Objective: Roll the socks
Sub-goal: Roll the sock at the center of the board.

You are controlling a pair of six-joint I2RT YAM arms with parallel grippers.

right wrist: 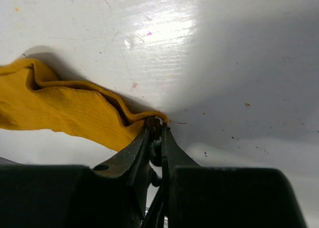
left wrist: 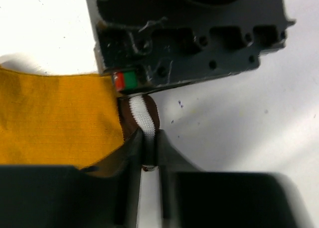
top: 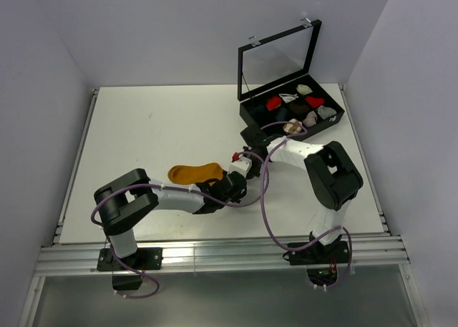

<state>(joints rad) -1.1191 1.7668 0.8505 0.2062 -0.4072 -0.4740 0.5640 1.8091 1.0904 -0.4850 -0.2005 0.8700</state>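
The mustard-orange sock (top: 193, 172) lies flat on the white table (top: 157, 127), toe to the left. Its dark cuff with a white stripe (left wrist: 142, 113) is at its right end. My left gripper (left wrist: 150, 144) is shut on that cuff and shows in the top view (top: 227, 181) too. My right gripper (right wrist: 156, 127) is shut on the same cuff end of the mustard sock (right wrist: 65, 108), right beside the left one (top: 240, 166). The right gripper's black body (left wrist: 189, 33) fills the top of the left wrist view. The brown cream-striped sock is bundled at the front edge of the open black box.
An open black box (top: 247, 116) with its lid raised stands at the back right, holding several small sock bundles (top: 273, 104). A purple cable (top: 266, 198) loops from the right arm over the table in front of the grippers.
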